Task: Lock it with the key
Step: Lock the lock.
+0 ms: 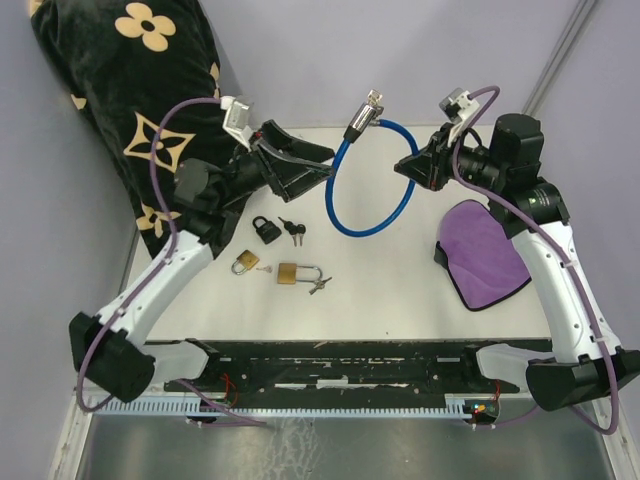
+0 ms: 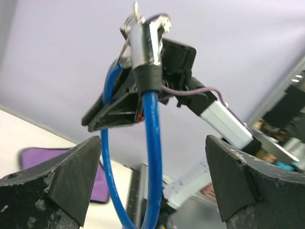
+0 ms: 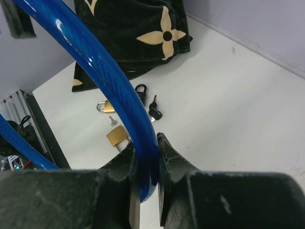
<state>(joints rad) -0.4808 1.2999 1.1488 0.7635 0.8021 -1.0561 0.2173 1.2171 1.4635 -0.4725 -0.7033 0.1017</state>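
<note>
You have one white desk (image 1: pixel 400 300), and at its far left corner leans one black flowered fabric bundle (image 1: pixel 130 80), the biggest thing on it. One purple cloth (image 1: pixel 485 250) lies at the right side, under the right arm. One blue cable lock (image 1: pixel 330 200) is held up in the air above the middle of the desk, its loop hanging between the two arms and its silver lock head (image 2: pixel 145 43) at the top, wrapped in a black sleeve where the cable enters. A silver ring (image 2: pixel 127 23) sits at the end of that head; a key is seated in it. Your right hand (image 3: pixel 147 167) is clamped on the blue cable, both fingers pressed against it. Your left hand (image 2: pixel 152 181) is spread wide, gripping nothing; in the left wrist view the cable hangs in the gap between its fingers, touching neither. Below the loop you have three padlocks lying on the desk: one black padlock (image 1: pixel 266 229), one small brass padlock (image 1: pixel 245 264) and one larger brass padlock (image 1: pixel 295 273). Each has its own keys just beside it: black-headed keys (image 1: pixel 293 231) by the black one, a small silver key (image 1: pixel 264 268) by the small brass one, and a silver key bunch (image 1: pixel 320 286) at the larger one's shackle.
</note>
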